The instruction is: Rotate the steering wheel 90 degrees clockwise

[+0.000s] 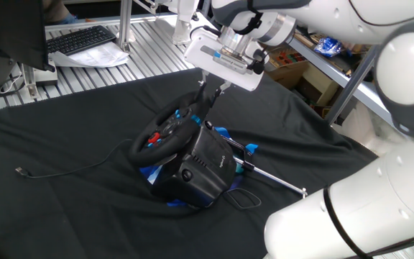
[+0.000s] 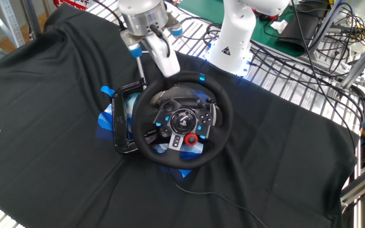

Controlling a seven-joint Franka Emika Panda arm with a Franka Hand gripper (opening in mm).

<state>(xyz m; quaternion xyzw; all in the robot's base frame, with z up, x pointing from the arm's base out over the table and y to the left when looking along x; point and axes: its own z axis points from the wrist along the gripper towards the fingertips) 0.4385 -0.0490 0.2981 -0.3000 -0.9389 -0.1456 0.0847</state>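
The steering wheel (image 2: 181,119) is a black round racing wheel with red and blue hub buttons, standing tilted on its boxy black base (image 1: 201,167) in the middle of the black cloth. Its blue rim stripe (image 2: 201,78) sits right of the top. My gripper (image 2: 168,71) comes down from above and is shut on the wheel's upper rim, left of the stripe. In the one fixed view the gripper (image 1: 205,97) meets the far top edge of the wheel (image 1: 162,133). The fingertips are partly hidden by the rim.
A black clamp with blue tape and a metal rod (image 1: 272,177) stick out beside the base. A thin cable (image 1: 70,167) lies on the cloth to the left. A keyboard (image 1: 81,39) lies on the metal table behind. Another robot's white base (image 2: 236,31) and cables (image 2: 315,25) stand beyond the cloth.
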